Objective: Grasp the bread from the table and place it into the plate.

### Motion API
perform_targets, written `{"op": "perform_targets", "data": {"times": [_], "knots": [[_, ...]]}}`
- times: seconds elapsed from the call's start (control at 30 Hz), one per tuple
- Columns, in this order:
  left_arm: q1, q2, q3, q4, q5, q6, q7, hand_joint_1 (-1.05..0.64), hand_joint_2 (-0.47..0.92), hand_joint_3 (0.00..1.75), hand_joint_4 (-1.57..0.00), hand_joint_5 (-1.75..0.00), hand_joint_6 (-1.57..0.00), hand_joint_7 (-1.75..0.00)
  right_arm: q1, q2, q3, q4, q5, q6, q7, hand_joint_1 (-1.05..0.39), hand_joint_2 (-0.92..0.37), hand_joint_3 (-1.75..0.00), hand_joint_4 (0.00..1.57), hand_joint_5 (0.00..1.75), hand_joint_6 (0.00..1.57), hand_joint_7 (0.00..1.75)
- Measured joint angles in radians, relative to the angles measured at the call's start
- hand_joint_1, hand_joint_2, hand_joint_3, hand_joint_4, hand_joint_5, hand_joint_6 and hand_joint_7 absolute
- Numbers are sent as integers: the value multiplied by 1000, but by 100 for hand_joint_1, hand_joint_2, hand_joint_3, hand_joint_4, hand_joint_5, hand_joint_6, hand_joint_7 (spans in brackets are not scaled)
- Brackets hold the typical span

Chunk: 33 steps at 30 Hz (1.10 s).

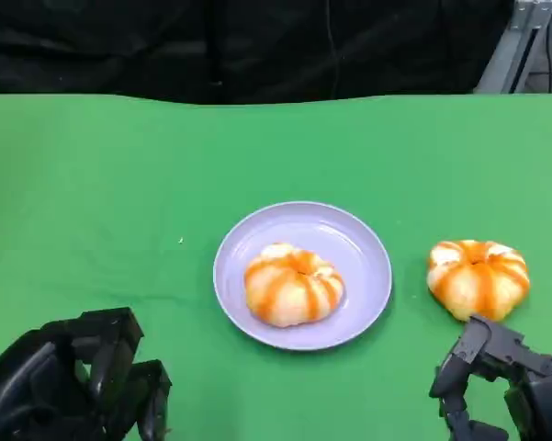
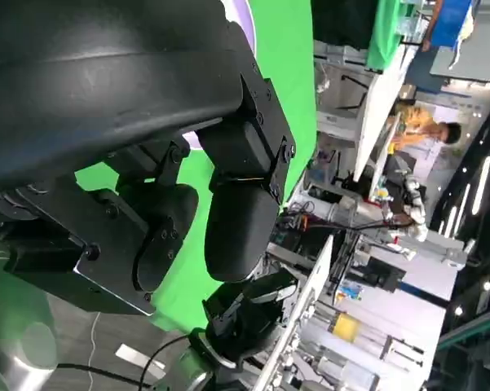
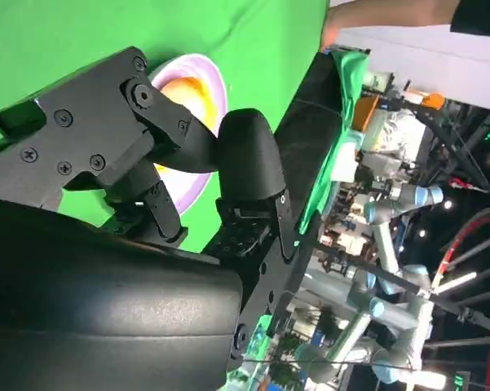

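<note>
A lavender plate [image 1: 349, 241] lies at the middle of the green table, with one orange-striped bread [image 1: 292, 283] in it. A second striped bread [image 1: 478, 278] sits on the cloth to the right of the plate. My right hand [image 1: 501, 377] is just in front of that bread, fingers apart and holding nothing, with a small gap to it. My left hand [image 1: 78, 386] hovers at the front left, well away from the plate, and is empty. The right wrist view shows my right hand [image 3: 147, 163] with the plate [image 3: 205, 69] and its bread [image 3: 179, 88] beyond the fingers.
The green cloth [image 1: 119, 184] runs to a dark backdrop at the far edge. A metal frame [image 1: 514, 46] stands at the back right. In the left wrist view, a person [image 2: 420, 126] sits among benches beyond the table.
</note>
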Motion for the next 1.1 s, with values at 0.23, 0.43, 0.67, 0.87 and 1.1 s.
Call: {"op": "perform_targets", "data": {"times": [0.23,0.43,0.67,0.87,1.1], "knots": [[-1,-2,0,17,0,-3,4,19,64,158,-120,-175,-103,-175,-1,0,1,5,14,-2,6,-12,-53,-117,83,175,75,155],[-1,-9,0,13,-9,11,25,18,63,159,-120,-175,-104,-175,1,0,2,7,14,-3,6,-11,-54,-117,82,175,75,156],[1,-20,-1,-6,-17,22,49,20,64,161,-121,-175,-105,-175,15,0,2,6,11,-4,6,-11,-53,-117,83,175,75,156],[2,-28,-2,-6,-16,16,49,19,64,161,-123,-175,-106,-175,28,1,4,-12,9,-2,6,-12,-53,-118,83,175,74,156],[5,-35,1,-8,-16,13,53,18,62,158,-122,-175,-105,-175,36,2,6,-33,3,1,5,-11,-54,-117,82,175,74,156]]}}
